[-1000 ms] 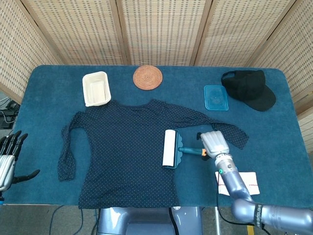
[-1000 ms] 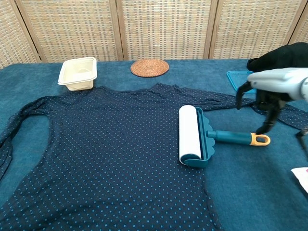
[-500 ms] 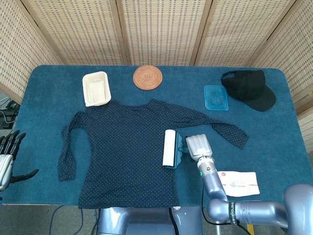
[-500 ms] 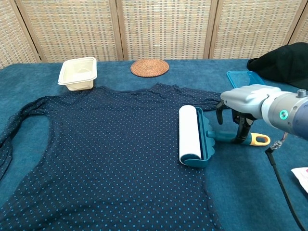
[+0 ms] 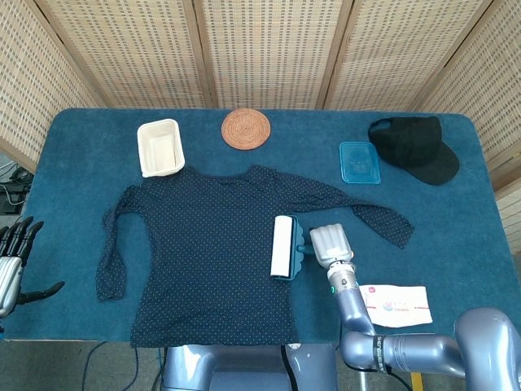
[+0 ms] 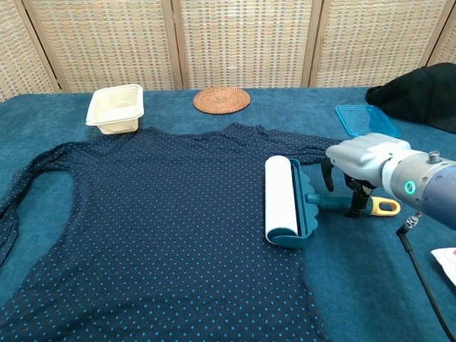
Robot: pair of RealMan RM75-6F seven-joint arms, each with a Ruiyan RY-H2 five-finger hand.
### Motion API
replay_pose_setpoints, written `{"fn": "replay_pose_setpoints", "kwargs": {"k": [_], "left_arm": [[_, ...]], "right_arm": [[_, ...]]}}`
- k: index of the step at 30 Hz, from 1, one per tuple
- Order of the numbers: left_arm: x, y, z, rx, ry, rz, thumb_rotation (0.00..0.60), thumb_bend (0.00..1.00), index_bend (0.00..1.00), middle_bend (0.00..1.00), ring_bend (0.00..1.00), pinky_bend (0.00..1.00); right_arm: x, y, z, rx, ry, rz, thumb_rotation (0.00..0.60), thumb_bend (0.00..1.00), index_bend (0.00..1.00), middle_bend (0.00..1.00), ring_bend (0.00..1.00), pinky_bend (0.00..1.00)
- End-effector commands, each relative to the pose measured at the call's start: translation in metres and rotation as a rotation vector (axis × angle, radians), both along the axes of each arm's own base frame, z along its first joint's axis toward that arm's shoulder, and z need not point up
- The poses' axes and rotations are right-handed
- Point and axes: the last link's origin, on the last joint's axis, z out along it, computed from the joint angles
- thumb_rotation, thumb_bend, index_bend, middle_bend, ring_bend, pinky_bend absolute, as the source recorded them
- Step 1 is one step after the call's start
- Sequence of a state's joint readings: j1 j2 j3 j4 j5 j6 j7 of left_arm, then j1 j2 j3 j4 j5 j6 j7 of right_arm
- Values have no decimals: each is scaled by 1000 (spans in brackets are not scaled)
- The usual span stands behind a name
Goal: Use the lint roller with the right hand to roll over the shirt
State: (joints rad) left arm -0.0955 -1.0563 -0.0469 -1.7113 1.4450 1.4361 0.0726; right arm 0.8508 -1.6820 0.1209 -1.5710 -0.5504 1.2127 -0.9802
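The dark dotted shirt [image 5: 203,244] [image 6: 157,228] lies spread flat on the blue table. The lint roller [image 5: 283,247] [image 6: 281,199] rests on the shirt's right edge, its white roll lying on the cloth. Its teal handle [image 6: 331,201] points right and ends in an orange loop [image 6: 385,207]. My right hand [image 5: 328,243] [image 6: 363,160] sits over the handle, fingers curled down on both sides of it but not yet gripping it. My left hand [image 5: 12,261] hangs off the table's left edge with its fingers spread, holding nothing.
A cream container [image 5: 159,147] sits by the shirt's left shoulder and a woven coaster [image 5: 245,128] behind the collar. A blue lid [image 5: 359,162] and a black cap [image 5: 415,147] lie at the back right. A paper card [image 5: 395,305] lies near the front right edge.
My right hand moved left from the handle's orange end to its middle and came down over it. The roller and left hand stayed put.
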Motion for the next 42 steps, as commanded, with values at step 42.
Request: {"fn": "replay_pose_setpoints", "kwargs": {"k": [42], "left_arm": [[-10, 18, -1, -41, -41, 51, 600, 0, 0, 0, 0, 0]], "right_arm": [[154, -4, -31, 133, 423, 439, 600, 756, 724, 1000, 1000, 1000]]}}
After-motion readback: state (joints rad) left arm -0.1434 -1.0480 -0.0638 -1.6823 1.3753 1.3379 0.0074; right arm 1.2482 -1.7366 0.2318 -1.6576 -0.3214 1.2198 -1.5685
